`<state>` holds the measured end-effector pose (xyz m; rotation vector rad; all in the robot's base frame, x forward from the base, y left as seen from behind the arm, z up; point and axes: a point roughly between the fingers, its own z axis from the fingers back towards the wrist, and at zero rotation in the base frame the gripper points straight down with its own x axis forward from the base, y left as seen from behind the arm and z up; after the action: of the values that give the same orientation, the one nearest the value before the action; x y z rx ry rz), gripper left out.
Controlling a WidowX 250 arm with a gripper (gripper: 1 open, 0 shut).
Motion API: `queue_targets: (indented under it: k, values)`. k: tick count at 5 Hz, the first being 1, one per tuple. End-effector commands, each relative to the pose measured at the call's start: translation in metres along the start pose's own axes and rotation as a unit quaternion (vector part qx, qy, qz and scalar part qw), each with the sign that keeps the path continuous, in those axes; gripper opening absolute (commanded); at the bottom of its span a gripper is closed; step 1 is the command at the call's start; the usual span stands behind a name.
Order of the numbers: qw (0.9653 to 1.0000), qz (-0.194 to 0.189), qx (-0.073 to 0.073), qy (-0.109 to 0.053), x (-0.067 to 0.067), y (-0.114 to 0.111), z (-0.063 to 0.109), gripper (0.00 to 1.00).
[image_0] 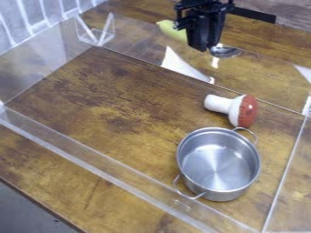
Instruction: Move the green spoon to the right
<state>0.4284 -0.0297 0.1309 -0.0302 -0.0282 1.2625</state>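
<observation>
The green spoon (209, 43) sits at the far edge of the wooden table (109, 100), toward the upper right of the view, held up off the surface by the pincer (203, 38). Only part of it shows clearly: the shiny silver bowl poking out at the lower right, just beyond the fingertips. A pale yellow-green patch to the left of the pincer may be a reflection in the clear wall — that cannot be told for sure.

The pincer points straight down and is closed on the spoon's handle, its black fingers pressed against either side of it. Above it the arm's black wrist reaches to the top edge of the picture.

Below and to the right of the spoon, well apart from it, a toy mushroom (234, 106) lies on its side on the table, white stem pointing left and red cap to the right. Nearer the camera, a steel pot (220, 164) with two small handles stands upright, near the mushroom but not touching it — its inside looks bare.

A low clear plastic barrier (85, 155) runs around the table's working area, with its near wall crossing the foreground diagonally and another pane rising along the right side.
</observation>
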Motion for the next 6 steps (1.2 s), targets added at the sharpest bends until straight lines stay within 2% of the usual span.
queue_targets:
  k: [1,4,6]
  values:
    - [0.9992,-0.011,-0.036,-0.011,-0.006,-0.009,0.033,0.00]
    - [0.9995,0.007,-0.023,-0.019,0.015,-0.002,0.027,0.00]
    - [0.9996,-0.007,-0.014,-0.022,0.020,-0.013,0.012,0.00]
